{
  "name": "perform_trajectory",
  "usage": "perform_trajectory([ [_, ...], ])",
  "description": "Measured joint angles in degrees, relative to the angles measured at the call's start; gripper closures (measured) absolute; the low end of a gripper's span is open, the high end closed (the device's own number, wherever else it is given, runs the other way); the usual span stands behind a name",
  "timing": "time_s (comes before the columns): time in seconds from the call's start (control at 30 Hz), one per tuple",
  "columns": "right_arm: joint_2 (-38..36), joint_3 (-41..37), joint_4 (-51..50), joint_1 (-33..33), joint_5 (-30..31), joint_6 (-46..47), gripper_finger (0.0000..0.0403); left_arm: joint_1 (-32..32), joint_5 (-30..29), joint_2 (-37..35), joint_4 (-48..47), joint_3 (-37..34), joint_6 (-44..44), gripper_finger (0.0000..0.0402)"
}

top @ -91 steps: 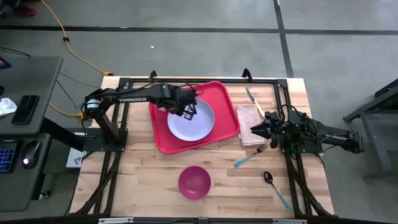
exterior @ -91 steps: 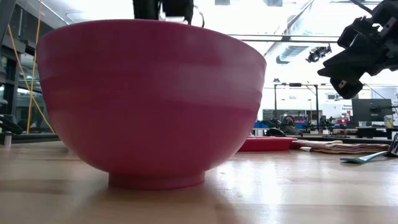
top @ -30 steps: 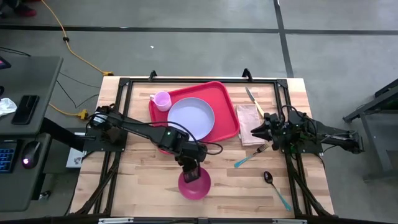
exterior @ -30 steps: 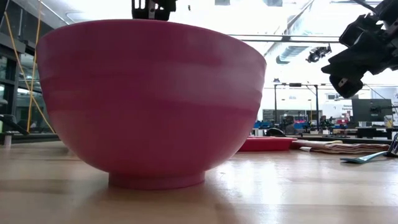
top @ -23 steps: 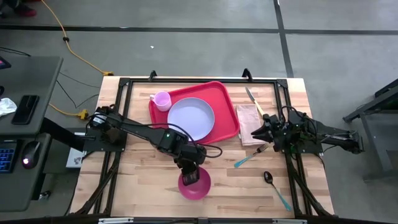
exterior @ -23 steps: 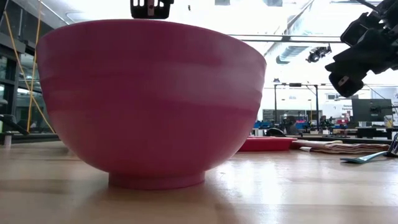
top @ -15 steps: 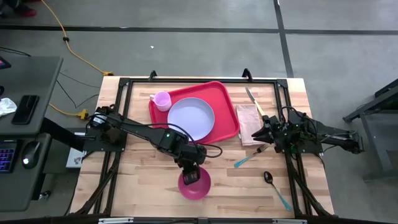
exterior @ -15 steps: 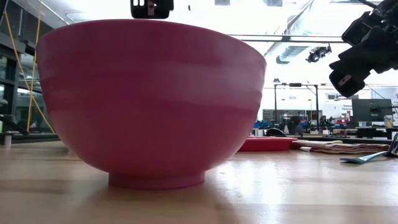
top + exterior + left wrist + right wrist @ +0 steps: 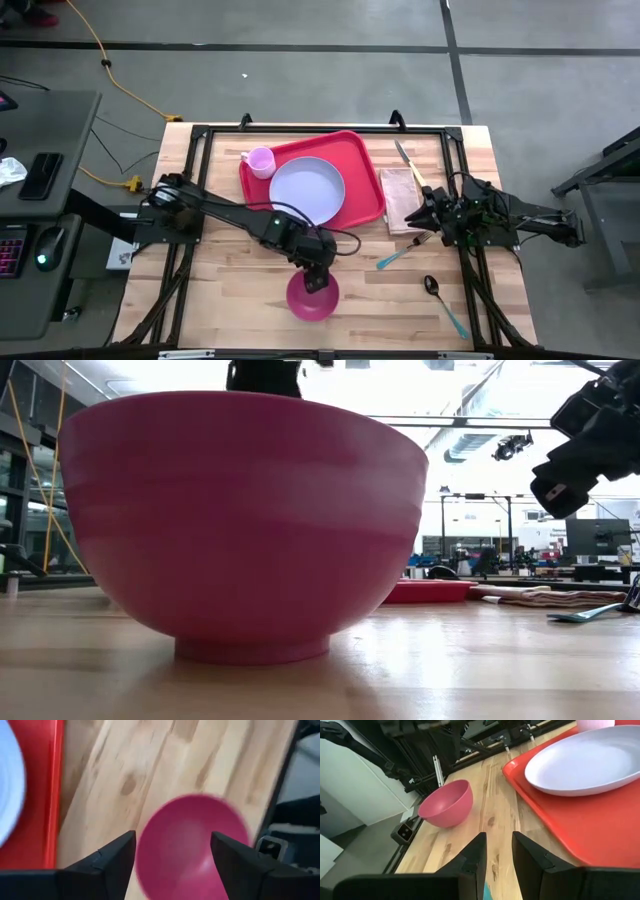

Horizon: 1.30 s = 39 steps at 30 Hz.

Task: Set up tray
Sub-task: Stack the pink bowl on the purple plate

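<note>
While open, left gripper [image 9: 318,282] over bowl [image 9: 313,294] rim, near tray [image 9: 366,170].

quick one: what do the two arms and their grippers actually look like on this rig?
Both arms are dark, near-black jointed links. The left arm has a thin black cable looping beside its wrist; the white lettering on a link is too small to read. The left gripper has two flat, angular black fingers. The right arm carries cable bundles near the right gripper; its fingers are black, blocky and tapered.

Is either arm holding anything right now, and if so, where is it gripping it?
Nothing is held. The left gripper hangs open above the pink bowl without touching it. The right gripper waits empty beside the tray.
</note>
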Motion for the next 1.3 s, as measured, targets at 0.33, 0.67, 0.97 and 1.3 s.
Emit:
perform_trajectory([
  [0.33, 0.01, 0.0, -0.82, 0.0, -2.89, 0.15, 0.0332, 0.02, 2.8, 6.65, -0.61, 0.11, 0.42, 0.0146],
  [0.67, 0.07, 0.0, -1.01, 0.0, -3.07, 0.66, 0.0332, 0.02, 2.47, 9.9, -1.59, 0.06, 2.75, 0.0162],
  [0.97, 0.07, 0.0, -1.01, 0.01, -3.11, 0.66, 0.0332, 0.03, 1.97, 10.76, -1.54, 0.09, 4.52, 0.0163],
  [1.3, 0.07, 0.0, -1.21, 0.02, -3.25, 0.92, 0.0332, 0.02, 2.56, 13.13, -0.8, -0.06, 4.27, 0.0163],
])
